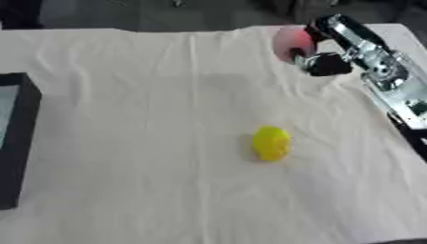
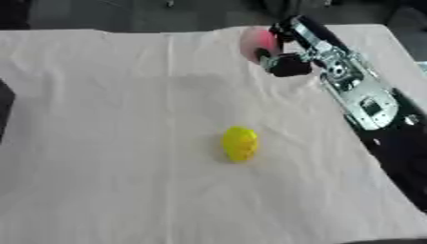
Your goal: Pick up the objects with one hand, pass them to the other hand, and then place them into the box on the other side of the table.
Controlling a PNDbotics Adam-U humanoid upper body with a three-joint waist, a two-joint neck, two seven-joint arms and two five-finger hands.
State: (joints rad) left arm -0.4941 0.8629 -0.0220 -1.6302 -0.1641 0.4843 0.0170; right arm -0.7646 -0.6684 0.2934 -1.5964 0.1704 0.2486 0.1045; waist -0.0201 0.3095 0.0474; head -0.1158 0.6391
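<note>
At the far right of the table: the right hand [image 2: 279, 59] reaches in on a black and silver arm [image 2: 354, 95] that comes from the right edge.
Right hand's state: its dark fingers curl round a pink, rounded object [image 1: 292, 44], with the thumb below it; the picture is blurred, so the exact contact cannot be made out.
Pink object: sits at the hand's fingertips, on their left side, near the table's far edge; it is lifted off the cloth.
Yellow object [image 1: 272, 142]: a small oval shape lying on the cloth, well apart from the right hand, nearer the robot and to the hand's left, about mid-table.
Box [image 1: 18, 138]: dark-walled, at the left edge of the left eye view, on the far side of the table from the hand; only a sliver of it shows in the right eye view.
Cloth [image 2: 125, 143]: pale cream, creased, covering the table under the hand and both objects.
Left hand: it shows in neither view.
</note>
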